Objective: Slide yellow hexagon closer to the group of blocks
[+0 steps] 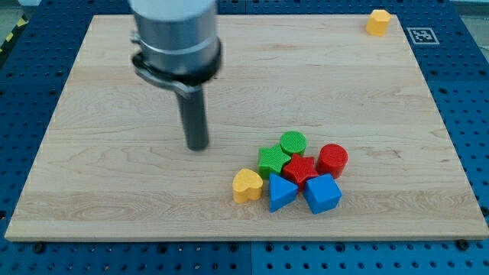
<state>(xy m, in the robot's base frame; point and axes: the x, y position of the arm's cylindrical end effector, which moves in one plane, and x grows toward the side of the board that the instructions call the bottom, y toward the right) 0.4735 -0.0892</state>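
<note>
The yellow hexagon sits alone at the board's top right corner. The group of blocks lies at the lower middle right: a green round block, a green star-like block, a red round block, a red block, a blue triangle, a blue block and a yellow heart. My tip rests on the board to the left of the group, far from the yellow hexagon.
The wooden board lies on a blue perforated table. A black and white marker tag sits just off the board's top right corner.
</note>
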